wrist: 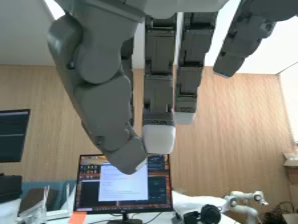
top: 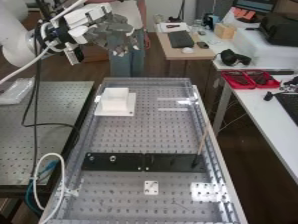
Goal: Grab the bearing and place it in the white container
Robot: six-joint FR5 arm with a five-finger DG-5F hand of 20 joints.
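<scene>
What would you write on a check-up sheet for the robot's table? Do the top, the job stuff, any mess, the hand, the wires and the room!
Surface: metal table top full of little holes, with shiny patches.
Job things: white box on a flat white base; a small shiny ring, maybe the bearing, on a black strip.
Clutter: thin stick tilted by the strip; small white plate with holes.
Hand: hand open, up high, nothing seen in it.
Wires: black cable and white cable loop beside the table.
Room: red trays on a white desk.
</scene>
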